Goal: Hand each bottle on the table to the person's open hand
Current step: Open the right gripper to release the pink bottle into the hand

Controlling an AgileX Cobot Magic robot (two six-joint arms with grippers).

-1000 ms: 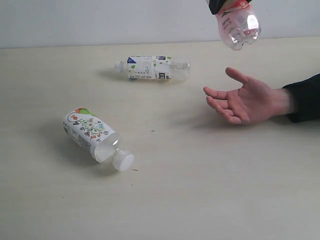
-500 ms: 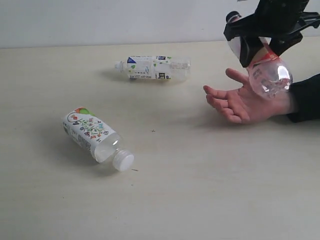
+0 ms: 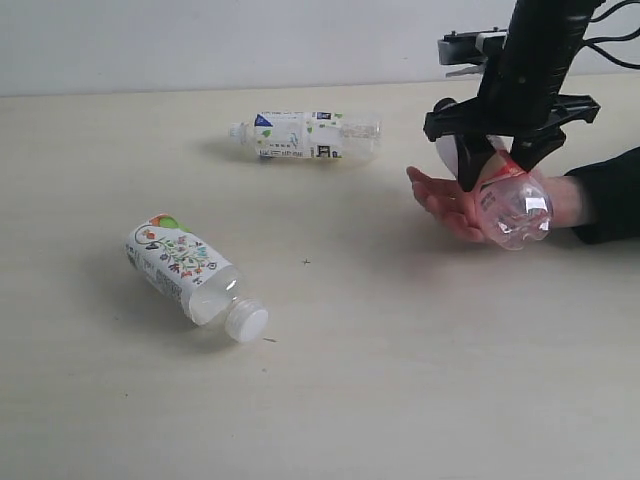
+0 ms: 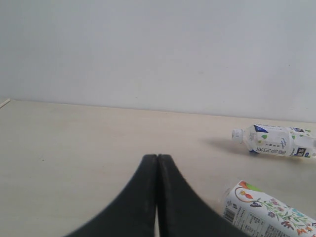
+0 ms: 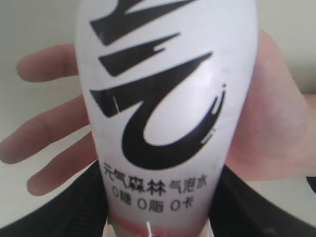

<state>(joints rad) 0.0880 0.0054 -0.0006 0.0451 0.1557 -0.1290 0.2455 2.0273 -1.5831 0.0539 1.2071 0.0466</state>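
Note:
My right gripper point(image 3: 497, 172) is shut on a clear bottle with black script and a pink band point(image 3: 515, 205) point(image 5: 168, 98), holding it just over the person's open hand point(image 3: 445, 200) point(image 5: 276, 133), which lies palm up on the table point(image 3: 400, 350). A bottle with a lime-print label point(image 3: 305, 135) point(image 4: 276, 140) lies on its side at the back. A floral-label bottle with a white cap point(image 3: 190, 275) point(image 4: 266, 212) lies at the front left. My left gripper point(image 4: 157, 159) is shut and empty, high over the table, beside the floral bottle.
A pale wall point(image 3: 200, 40) runs behind the table's far edge. The person's black sleeve point(image 3: 610, 195) rests on the table at the right. Bare tabletop stretches across the front and the far left.
My right gripper has come down from above with the script bottle, onto the open hand. The hand and the two lying bottles have stayed put.

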